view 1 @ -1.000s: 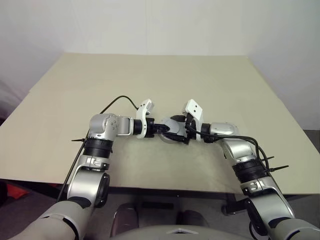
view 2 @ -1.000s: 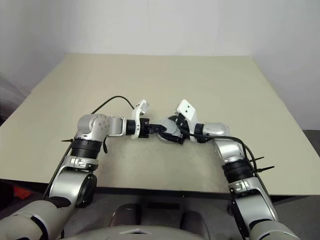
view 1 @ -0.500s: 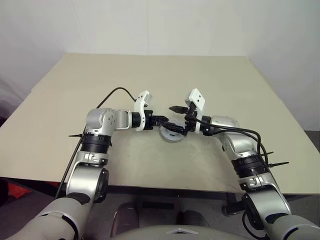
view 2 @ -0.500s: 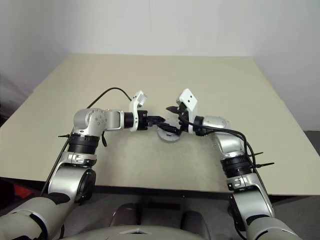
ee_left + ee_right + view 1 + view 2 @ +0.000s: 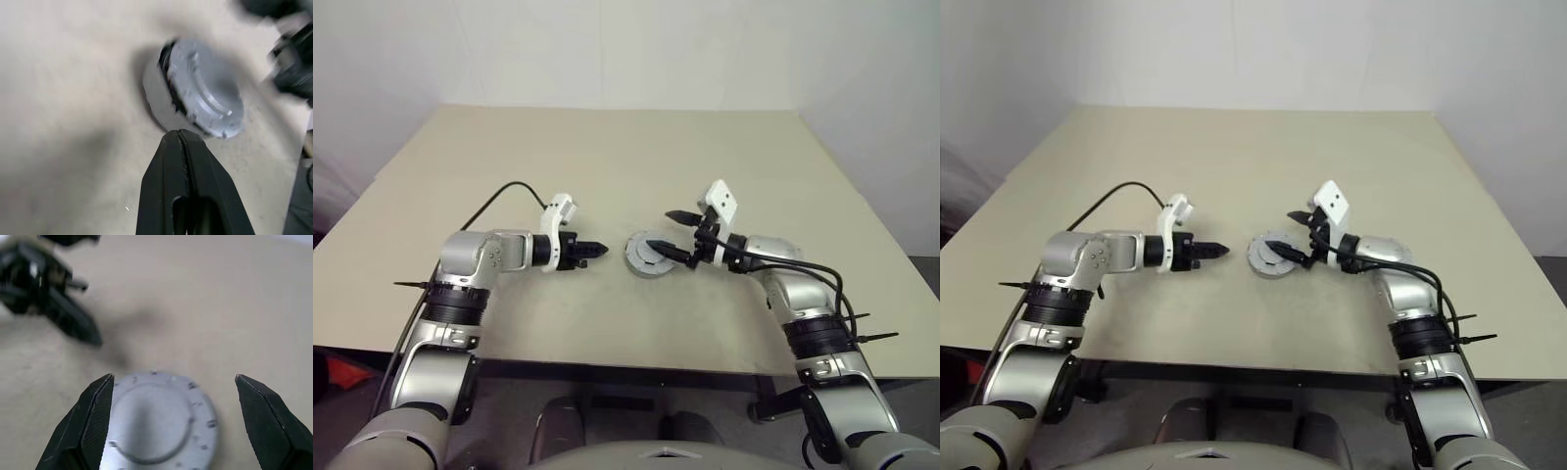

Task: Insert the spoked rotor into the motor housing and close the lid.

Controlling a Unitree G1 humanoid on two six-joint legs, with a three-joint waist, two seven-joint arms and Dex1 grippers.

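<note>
The motor housing (image 5: 647, 257) sits on the table (image 5: 607, 157) as 1 closed silver-grey disc, a raised cap on top and a dark seam round its side; the left wrist view shows that seam as a thin gap between cap and base. The spoked rotor cannot be seen, so it is judged to be inside. The lid appears to be on, and the step in hand reads as checking or finishing its seating.

The right gripper (image 5: 679, 237) is spread wide, holding nothing. Its 2 fingers straddle the disc, 1 finger (image 5: 90, 423) at the near edge of the cap and the other standing clear on the far side, as the right wrist view shows. The left gripper (image 5: 592, 251) is pinched fully together, empty, tip aimed at the housing and near it but apart.

To finish well:
1. Keep the housing centred between the right fingers before any squeeze.
2. Press the cap evenly from above; a tilted push could jam it on the seam.
3. Confirm the seam has closed all round.

Nothing else lies close to either tool. The left arm's black cable (image 5: 504, 196) loops over the table behind the left gripper, well apart from the housing. The rest of the table beyond is bare, so no obstacle bars either approach.
</note>
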